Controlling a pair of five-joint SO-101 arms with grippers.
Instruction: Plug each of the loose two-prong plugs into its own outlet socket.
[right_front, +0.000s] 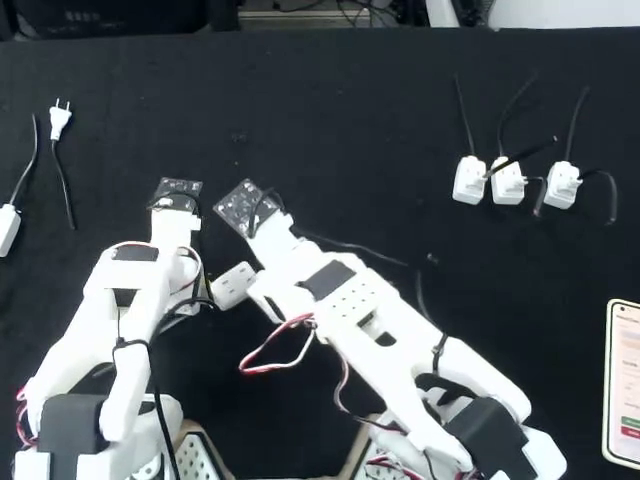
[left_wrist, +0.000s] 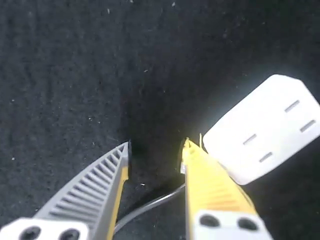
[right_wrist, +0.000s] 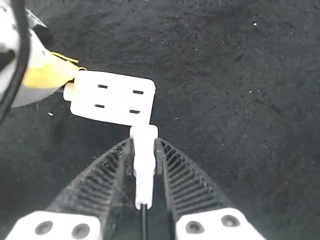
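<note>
White plug (right_wrist: 144, 167) is clamped in the right gripper (right_wrist: 143, 143), its tip at the edge of the socket block (right_wrist: 112, 97); left gripper (left_wrist: 155, 146) (jaws apart) sits beside the block, touching its side; I'd line up with one slot pair first, then push straight in.

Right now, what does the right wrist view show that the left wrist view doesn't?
Right wrist view: the right gripper shut on a white plug whose tip meets the edge of the outlet block; the other arm's yellow finger at the block's far end. Left wrist view: the left gripper open and empty, a black cable on the table between its fingers. Both: the white four-slot outlet block on the black table.
</note>
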